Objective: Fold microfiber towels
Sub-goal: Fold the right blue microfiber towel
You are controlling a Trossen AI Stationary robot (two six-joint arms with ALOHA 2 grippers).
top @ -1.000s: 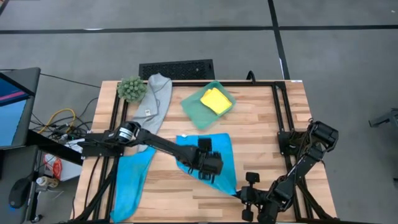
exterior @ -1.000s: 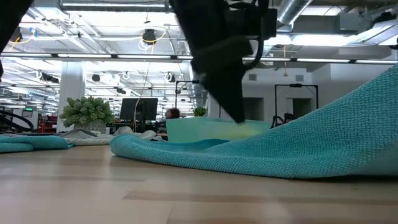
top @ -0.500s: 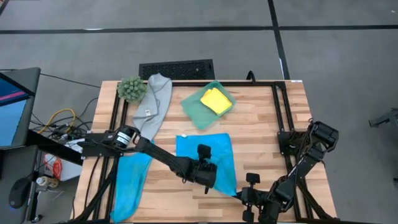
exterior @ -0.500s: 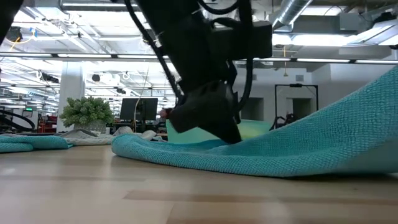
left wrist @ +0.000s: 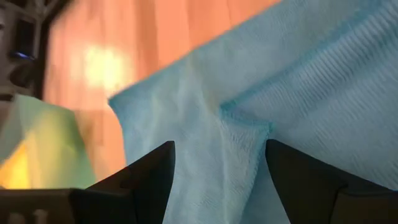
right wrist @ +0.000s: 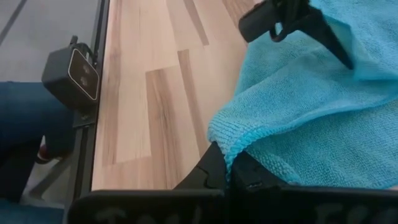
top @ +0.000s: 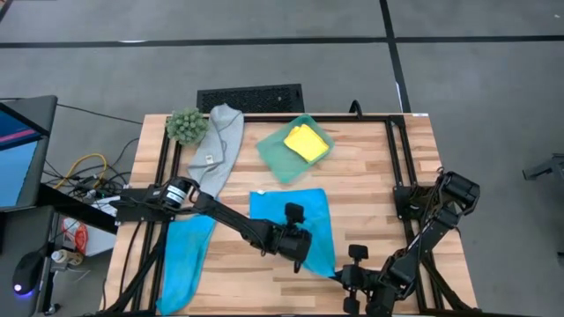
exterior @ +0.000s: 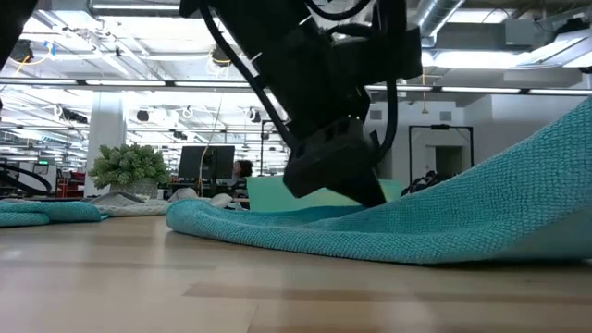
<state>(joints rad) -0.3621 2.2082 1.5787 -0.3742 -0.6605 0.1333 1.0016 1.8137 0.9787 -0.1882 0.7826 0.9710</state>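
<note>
Near the tabletop's front edge, centre, lies a sky-blue towel (top: pixel 295 224) spread as a rough rectangle; its front-right corner is lifted off the wood. L gripper (top: pixel 295 251) sits low over this towel's front part, jaws spread wide w/ a raised fold of blue cloth between them, not clenched on it (left wrist view). In the low view the L arm's dark bulk comes down onto the cloth ridge (exterior: pixel 370 231), which rises toward the right.

R gripper (top: pixel 345 280) is at the front edge, right of centre, jaws clenched on the blue towel's front-right corner (right wrist: pixel 230 140); right wrist view shows the hem pinched between the dark fingers (right wrist: pixel 214 171) and cloth draping back from there.

2nd sky-blue towel (top: pixel 187 255) lies at the front-left corner, long and rumpled, partly under the L arm. Grey towel (top: pixel 218 145) w/ small tag lies limp near the back-left, just beside the green plant ball (top: pixel 186 126) at the back-left corner. Yellow towel (top: pixel 305 142), folded small, rests in the teal-green tray (top: pixel 276 157) at back centre, well apart from both grippers.

A person's leg in blue jeans (right wrist: pixel 31 137) shows beyond the tabletop's front edge in the right wrist view.
</note>
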